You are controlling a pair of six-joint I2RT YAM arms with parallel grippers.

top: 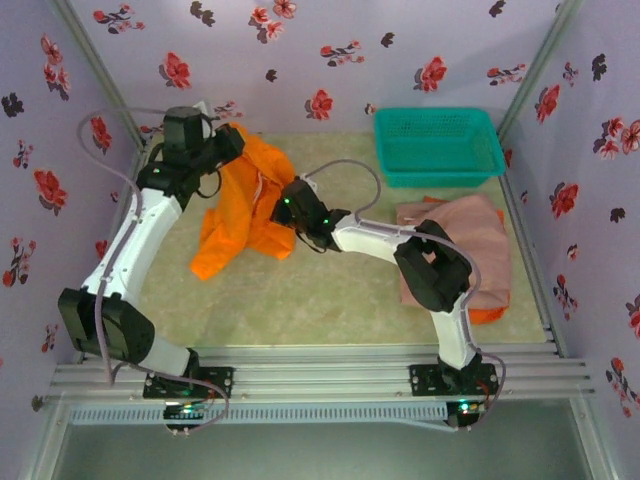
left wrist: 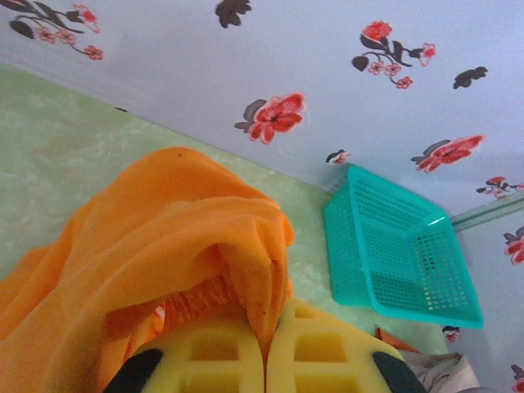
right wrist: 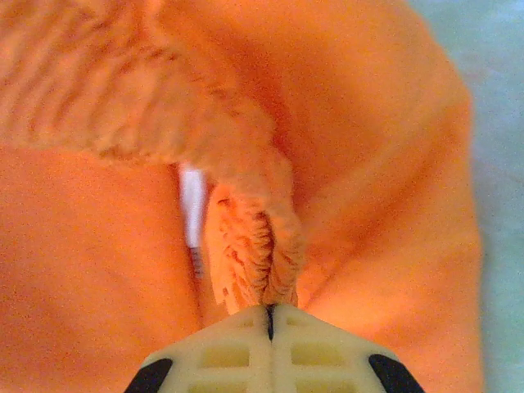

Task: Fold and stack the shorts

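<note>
Left arm: rises from its base at the near left, elbow folded low and outward, forearm reaching up and away toward the far left corner. The left gripper is closed, its yellow foam pads pressed together on a fold of the bright orange cloth shorts.

Right arm: elbow bent over the right half of the table, forearm stretched leftward across the middle. The right gripper is likewise clamped; in the right wrist view its pale pads meet with the gathered elastic waistband of the same orange shorts pinched between them, a small white tag just beside the pinch.

Surface and room: a pale green marbled mat covers the table, with a ridged aluminium rail along the near edge. Lilac wallpaper with red flowers lines the three walls. A teal plastic mesh basket stands at the far right against the back wall.

Task items: the orange shorts hang bunched between the two grippers at the centre-left, the lower end trailing onto the mat toward the near left. The dusty pink-beige cloth shorts lie flat on the right, just in front of the basket and partly under the right arm, well apart from both grippers. A second orange garment shows at their near edge, beneath them.
</note>
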